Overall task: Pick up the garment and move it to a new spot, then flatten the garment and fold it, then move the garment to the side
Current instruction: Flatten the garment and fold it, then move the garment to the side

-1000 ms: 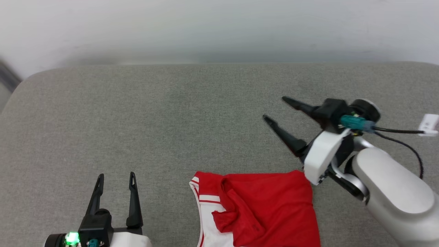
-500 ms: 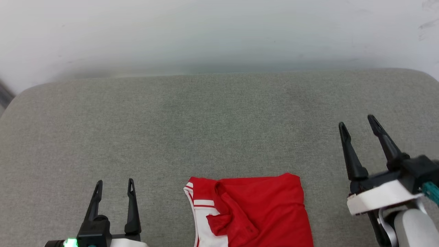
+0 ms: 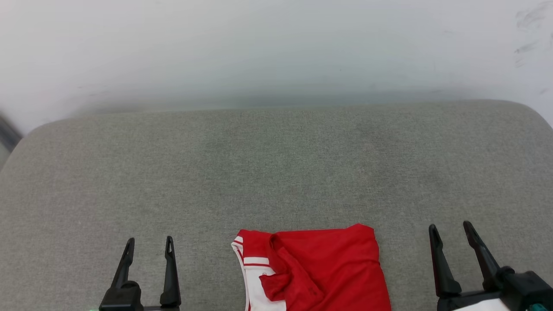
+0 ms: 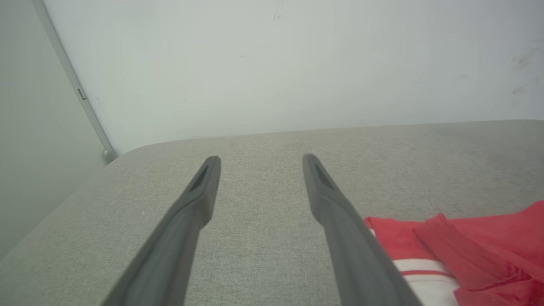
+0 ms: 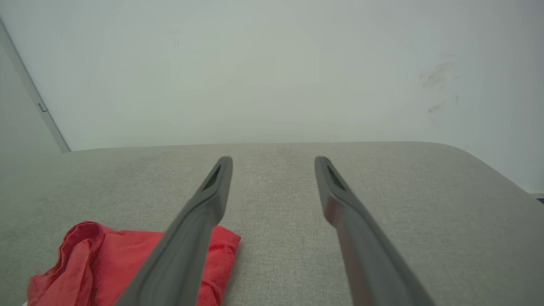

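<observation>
The garment [image 3: 319, 268], a red jersey with a white striped sleeve showing at its left side, lies folded at the near middle of the grey padded surface [image 3: 276, 172], cut off by the bottom edge of the head view. My left gripper [image 3: 148, 245] stands open at the lower left, apart from the garment [image 4: 467, 250]. At the lower right my right gripper [image 3: 451, 230] is open too, with nothing between its fingers; the garment [image 5: 106, 259] lies to its left, partly behind the left finger.
A pale wall [image 3: 276, 47] rises behind the padded surface's far edge. The surface's rounded corners show at the far left [image 3: 39, 129] and far right [image 3: 531, 112]. A grey strip [image 4: 76, 89] runs down the wall at the left.
My right arm has drawn back from above the garment's right edge to the lower right, fingers now pointing forward. The head camera has tilted up, shifting the whole picture down.
</observation>
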Robot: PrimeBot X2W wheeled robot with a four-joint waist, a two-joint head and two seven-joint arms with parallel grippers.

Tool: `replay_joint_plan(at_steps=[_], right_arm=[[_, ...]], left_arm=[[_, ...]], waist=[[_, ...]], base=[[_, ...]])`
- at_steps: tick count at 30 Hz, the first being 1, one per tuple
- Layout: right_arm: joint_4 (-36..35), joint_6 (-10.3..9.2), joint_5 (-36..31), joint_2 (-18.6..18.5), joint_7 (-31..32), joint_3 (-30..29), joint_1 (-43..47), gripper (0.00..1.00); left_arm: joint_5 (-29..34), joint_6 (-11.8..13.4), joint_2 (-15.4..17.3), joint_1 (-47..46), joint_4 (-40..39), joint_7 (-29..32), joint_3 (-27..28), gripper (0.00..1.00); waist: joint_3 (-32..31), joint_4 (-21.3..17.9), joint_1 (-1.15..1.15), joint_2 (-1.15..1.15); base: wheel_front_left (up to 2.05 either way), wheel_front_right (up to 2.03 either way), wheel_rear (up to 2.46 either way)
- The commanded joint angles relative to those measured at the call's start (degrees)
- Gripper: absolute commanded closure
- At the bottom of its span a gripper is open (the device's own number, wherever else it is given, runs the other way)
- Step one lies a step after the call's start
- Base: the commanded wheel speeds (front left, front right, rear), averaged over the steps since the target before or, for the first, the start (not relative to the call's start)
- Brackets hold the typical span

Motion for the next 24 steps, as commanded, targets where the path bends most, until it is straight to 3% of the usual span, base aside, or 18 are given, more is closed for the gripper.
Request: replay_joint_plan(at_steps=[1, 8, 14, 20, 24], right_arm=[[-0.2, -0.05, 0.3, 0.3, -0.1, -0.2, 1.1, 0.00], [-1.2, -0.05, 1.3, 0.8, -0.1, -0.6, 3.2, 0.00], [-4.3, -0.05, -0.8, 0.6, -0.1, -3.2, -3.2, 0.00], [-4.9, -0.05, -1.2, -6.6, 2.9, -0.2, -14.4, 0.00], [-4.7, -0.05, 2.0, -13.9, 12.9, 6.5, -21.2, 0.00]], left_arm=[[-0.1, -0.1, 0.0, 0.6, 0.0, -0.1, -0.1, 0.00], [-0.1, -0.4, -0.2, 1.5, 0.0, -0.1, 0.1, 0.00], [-0.1, -0.6, -0.3, 1.0, 0.2, -0.1, 0.2, 0.00], [-0.1, -0.9, -0.4, 1.1, 0.3, -0.1, 0.5, 0.00], [-0.1, -1.0, -0.5, 0.5, 0.2, -0.1, 0.4, 0.00]], waist=[[-0.2, 0.1, 0.00, 0.00], [-0.7, 0.3, 0.00, 0.00], [-0.6, 0.7, 0.00, 0.00], [-0.2, 1.0, 0.00, 0.00], [0.7, 1.3, 0.00, 0.00]], base=[[0.00, 0.00, 0.00], [0.00, 0.00, 0.00], [0.00, 0.00, 0.00], [0.00, 0.00, 0.00], [0.00, 0.00, 0.00]])
